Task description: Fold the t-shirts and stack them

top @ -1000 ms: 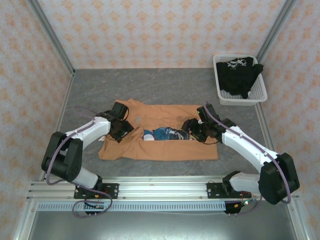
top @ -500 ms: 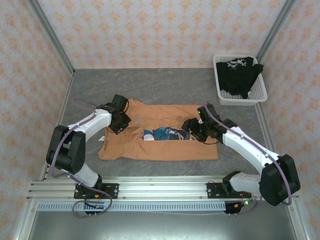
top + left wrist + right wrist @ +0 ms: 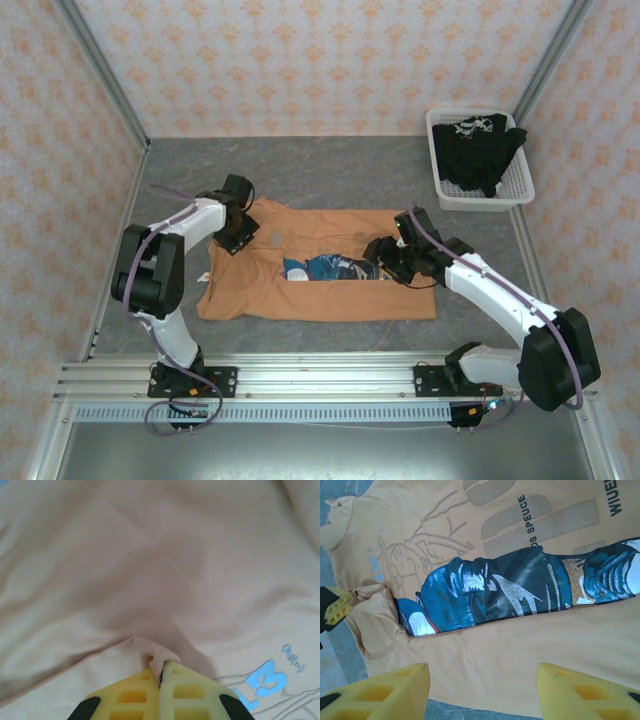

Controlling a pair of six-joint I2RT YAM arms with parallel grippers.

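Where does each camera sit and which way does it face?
Top external: fixed above and behind the bases, looking down on left arm, right arm, orange cloth t-shirt and white plastic mesh basket.
Left wrist: wrist-mounted, looking down its shut left claw pinching the t-shirt.
Right wrist: looking down past its open right claw at the t-shirt.
Shared: all show the t-shirt.

Even, bright light; the left hand point(image 3: 161, 670) casts a soft shadow on the hazy orange t-shirt point(image 3: 100, 555).
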